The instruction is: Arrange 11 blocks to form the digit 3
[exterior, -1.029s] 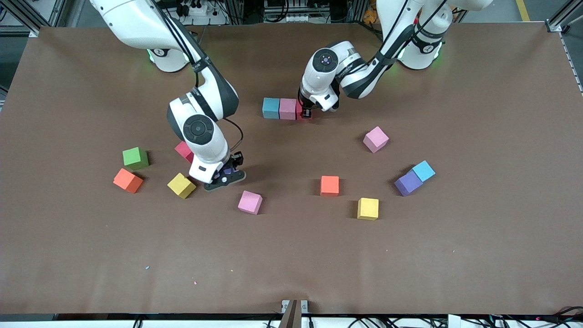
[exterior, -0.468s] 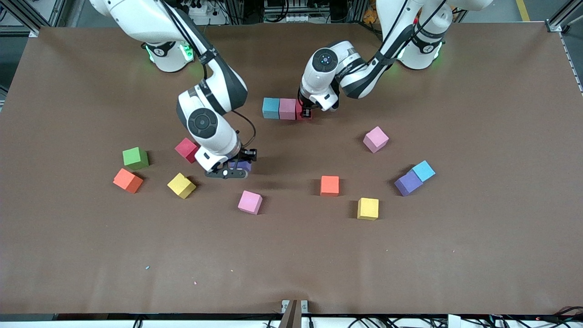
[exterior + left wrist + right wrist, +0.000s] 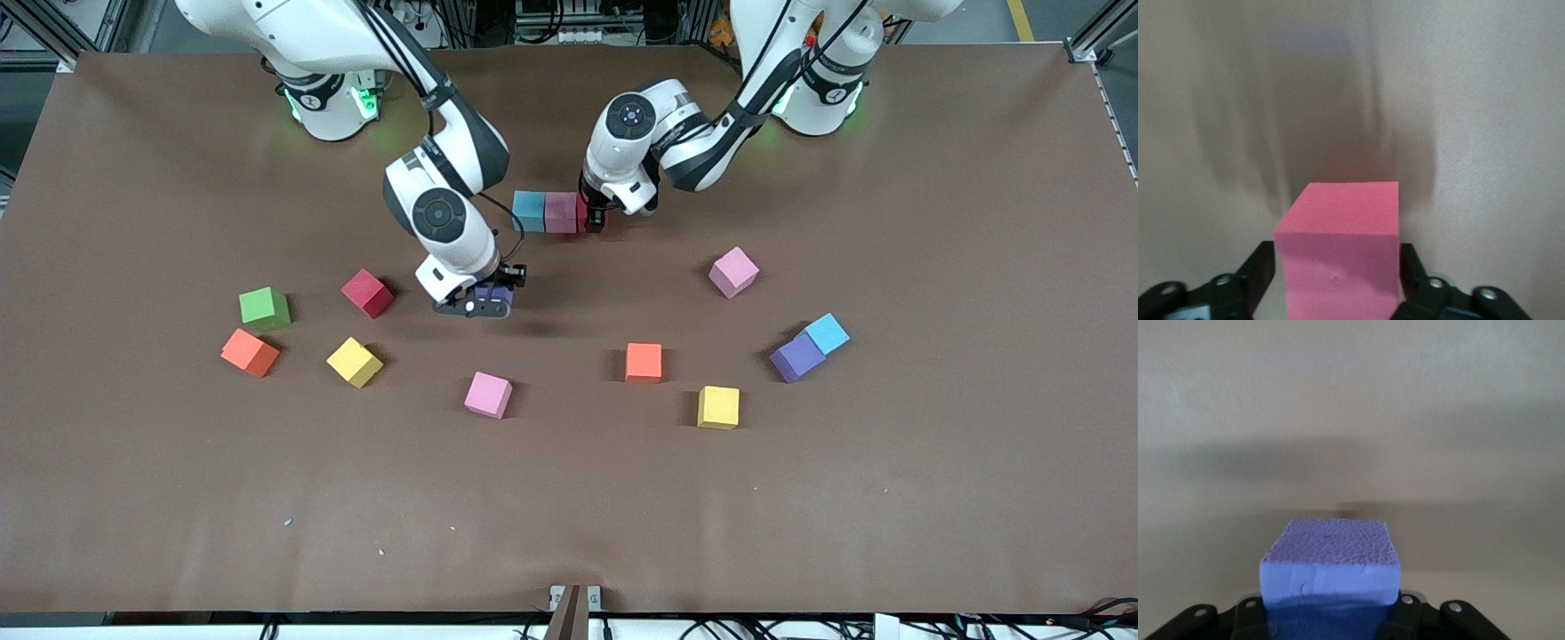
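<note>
No text, label, brand, number or sign can be read anywhere.

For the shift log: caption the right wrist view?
Right gripper holds a purple block above the bare brown table.

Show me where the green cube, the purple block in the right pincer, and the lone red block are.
green cube (image 3: pixel 263 305), front view, top face
purple block (image 3: pixel 1330 559), right wrist view, top face
red block (image 3: pixel 366 292), front view, top face

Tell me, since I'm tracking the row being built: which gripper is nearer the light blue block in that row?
Right. The right gripper, shut on a purple block, is over bare table near the light blue block; the left gripper is letting go of the row's red block, two blocks along.
</note>
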Available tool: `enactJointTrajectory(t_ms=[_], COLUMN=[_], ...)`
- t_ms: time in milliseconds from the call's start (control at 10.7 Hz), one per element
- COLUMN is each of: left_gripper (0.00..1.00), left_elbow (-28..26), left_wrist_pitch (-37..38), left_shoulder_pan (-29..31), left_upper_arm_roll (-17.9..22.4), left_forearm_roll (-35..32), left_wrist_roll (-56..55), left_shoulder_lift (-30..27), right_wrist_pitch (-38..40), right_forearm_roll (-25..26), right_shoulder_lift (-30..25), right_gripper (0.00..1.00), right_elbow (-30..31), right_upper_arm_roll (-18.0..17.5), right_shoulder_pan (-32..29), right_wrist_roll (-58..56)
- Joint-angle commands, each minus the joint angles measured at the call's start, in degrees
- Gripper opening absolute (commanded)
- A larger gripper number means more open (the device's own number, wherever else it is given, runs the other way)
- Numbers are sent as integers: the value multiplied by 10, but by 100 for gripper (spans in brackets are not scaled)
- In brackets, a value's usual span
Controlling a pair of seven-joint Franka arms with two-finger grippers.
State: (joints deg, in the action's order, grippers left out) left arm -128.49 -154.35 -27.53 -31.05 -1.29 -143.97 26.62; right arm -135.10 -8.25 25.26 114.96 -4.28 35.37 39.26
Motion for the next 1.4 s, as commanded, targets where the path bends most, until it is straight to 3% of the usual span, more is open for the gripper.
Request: enactJointTrajectory(t_ms=[0,281,936,1310], left_gripper=[100,100,100,100], left_elbow=[7,6,13,110], left_wrist_pitch=[-6,1,105,220], left_shoulder_pan=[-3,-1,32,103], left_upper_arm_roll=[1,0,-4,-3], left_forearm_roll=[2,2,4,9], left_wrist_roll=[-3,-3,54,174], left_shoulder_lift=[4,-11,-122,-122], right_wrist_pitch=[-10,-64,-110,-111], right_forearm_roll=[-11,-11,-11,-11], right_shoulder_lift=[-34,-46,-37,-36], right_gripper=[24,24,24,25], right_elbow=[33,78,105,114], right_upper_arm_roll=[1,1,1,1], right_shoulder_pan=[27,49,87,100], right_wrist_roll=[41,52,83,83])
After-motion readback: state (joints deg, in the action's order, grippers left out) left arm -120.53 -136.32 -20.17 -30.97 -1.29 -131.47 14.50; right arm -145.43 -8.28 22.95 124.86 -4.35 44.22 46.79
